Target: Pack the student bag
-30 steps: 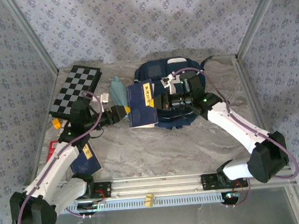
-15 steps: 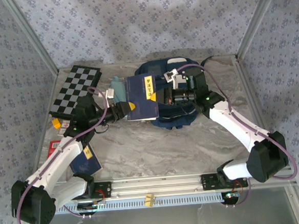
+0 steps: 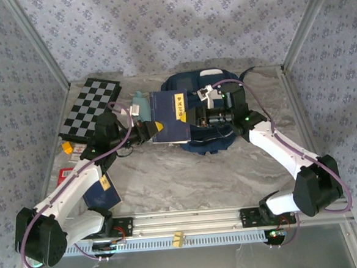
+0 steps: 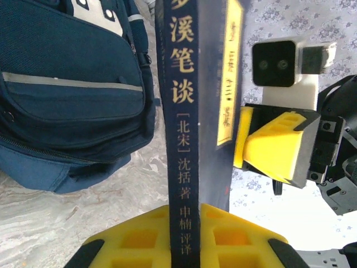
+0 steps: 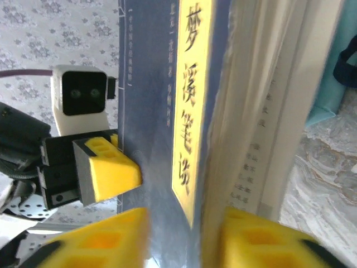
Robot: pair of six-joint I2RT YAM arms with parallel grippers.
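the large navy blue fabric student bag (image 3: 215, 145) (image 4: 67, 106) lies at the far middle of the grey marbled table (image 3: 187, 176). a navy blue book with a yellow title strip (image 3: 168, 123) (image 4: 181, 111) (image 5: 162, 84) is held over the bag's left part. the left gripper (image 3: 150, 128) (image 4: 184, 229) is clenched on its spine side, away from the bag. the right gripper (image 3: 192, 116) (image 5: 184, 234) is open around the opposite edge, over the bag. a black-and-white checkered board (image 3: 91, 109) lies well left of the bag, with a teal soft item (image 3: 141, 105) between them.
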